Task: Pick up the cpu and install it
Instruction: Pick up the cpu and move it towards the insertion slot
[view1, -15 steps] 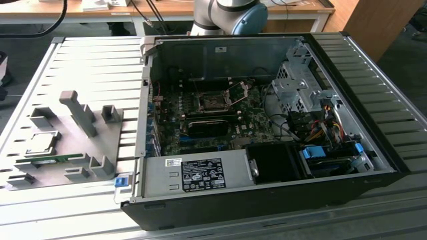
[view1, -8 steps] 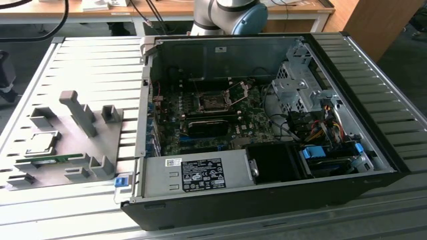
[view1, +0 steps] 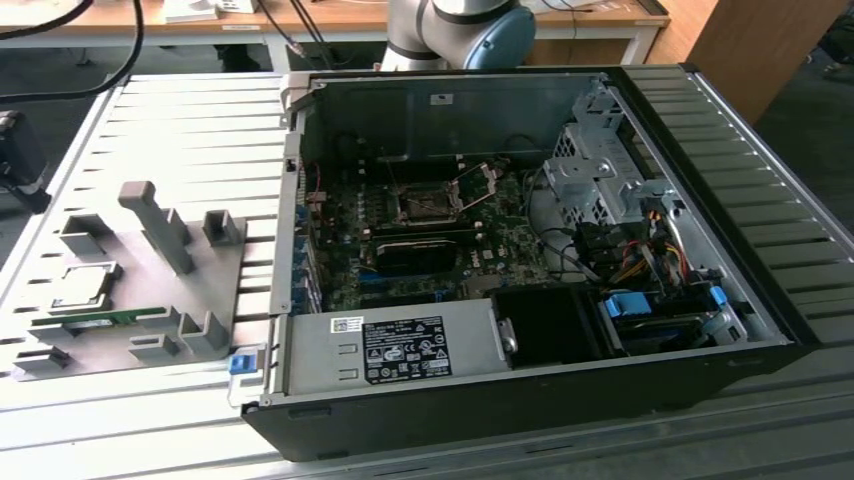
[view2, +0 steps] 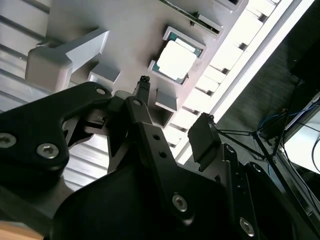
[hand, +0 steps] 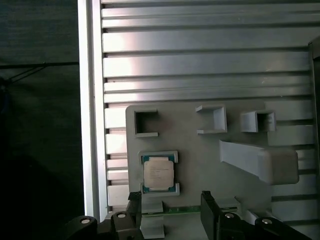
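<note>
Hanging wide open and empty, the gripper (hand: 170, 201) is being held over the grey fixture plate (hand: 200, 165); the cpu (hand: 158, 173) is being cradled in a nest on it, just beyond the fingertips, not touched.

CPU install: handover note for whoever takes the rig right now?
Pincer: open, empty, hovering over the fixture, not touching the chip.
The small flat square silvery-grey CPU lies in its nest on the pale grey plastic fixture plate, at the exterior view's left of the open black computer case.
Done: nothing; CPU not yet picked up.
Left: pick-up and install.
</note>
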